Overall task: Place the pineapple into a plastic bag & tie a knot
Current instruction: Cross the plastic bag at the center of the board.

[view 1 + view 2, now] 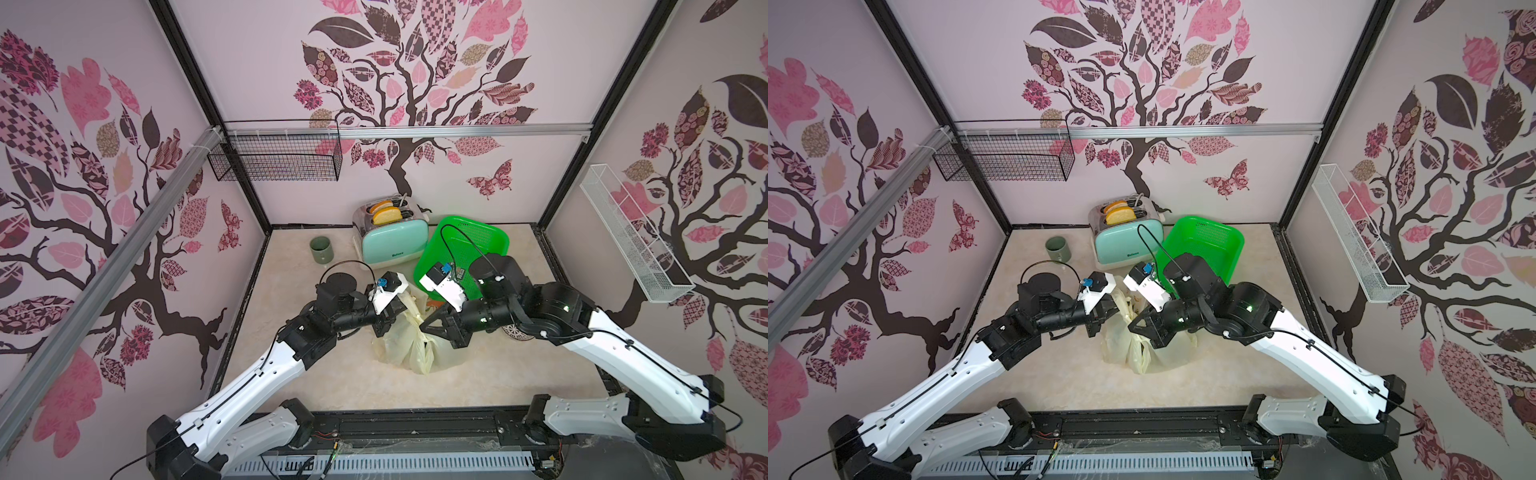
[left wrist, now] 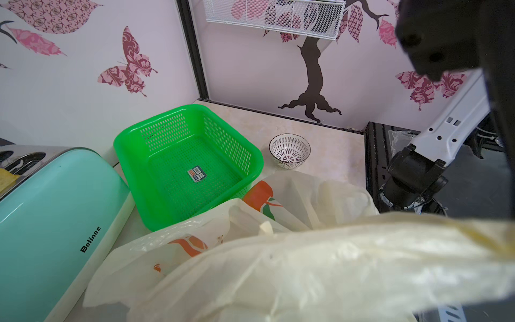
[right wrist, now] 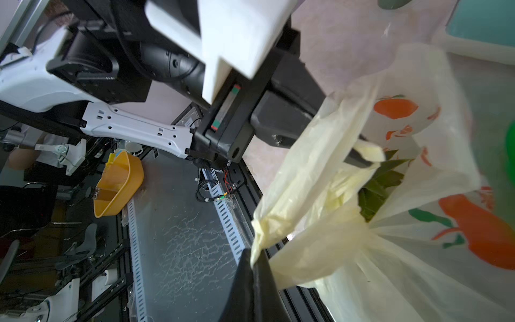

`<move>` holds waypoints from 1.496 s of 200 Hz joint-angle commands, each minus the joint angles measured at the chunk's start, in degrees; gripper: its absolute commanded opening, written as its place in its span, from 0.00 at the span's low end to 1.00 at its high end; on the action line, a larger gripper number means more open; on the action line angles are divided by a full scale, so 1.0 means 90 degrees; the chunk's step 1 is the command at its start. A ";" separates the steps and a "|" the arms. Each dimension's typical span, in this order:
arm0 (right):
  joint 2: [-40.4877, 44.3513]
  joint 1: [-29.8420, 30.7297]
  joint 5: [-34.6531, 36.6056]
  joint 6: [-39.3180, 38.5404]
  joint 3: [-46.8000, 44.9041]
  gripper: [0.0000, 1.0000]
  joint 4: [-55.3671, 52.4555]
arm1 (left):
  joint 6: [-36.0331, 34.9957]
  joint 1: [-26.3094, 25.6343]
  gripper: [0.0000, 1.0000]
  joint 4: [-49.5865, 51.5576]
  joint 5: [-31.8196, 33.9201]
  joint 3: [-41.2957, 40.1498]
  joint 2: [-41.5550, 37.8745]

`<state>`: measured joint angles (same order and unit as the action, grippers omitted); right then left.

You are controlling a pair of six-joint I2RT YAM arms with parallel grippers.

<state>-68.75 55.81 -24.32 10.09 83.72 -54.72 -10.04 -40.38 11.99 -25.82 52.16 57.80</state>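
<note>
Pale-yellow plastic bag (image 1: 397,347) printed with orange fruit, shown slumped at the middle of the marbled worktop (image 1: 519,365), between both arms. One handle is pinched in the pressed-together left pincer (image 3: 362,158), the other in the pressed-together right pincer (image 3: 254,264); both handles are held above the bag's body. Dark green leaves (image 3: 374,192) are seen inside the bag's mouth. A green basket (image 1: 465,245) and a mint toaster (image 1: 392,247) are set just behind the bag. A patterned bowl (image 2: 289,150) stands near the basket, a green mug (image 1: 320,250) beside the toaster.
</note>
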 commanded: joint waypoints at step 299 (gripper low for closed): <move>0.0305 -0.0223 0.3944 0.2299 -0.3276 0.00 0.3468 | 0.0491 0.0052 0.00 0.0852 -0.0501 0.0104 -0.1149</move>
<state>-67.07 54.92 2.39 25.63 56.34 -30.15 -5.76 -40.16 18.22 -30.72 52.21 51.27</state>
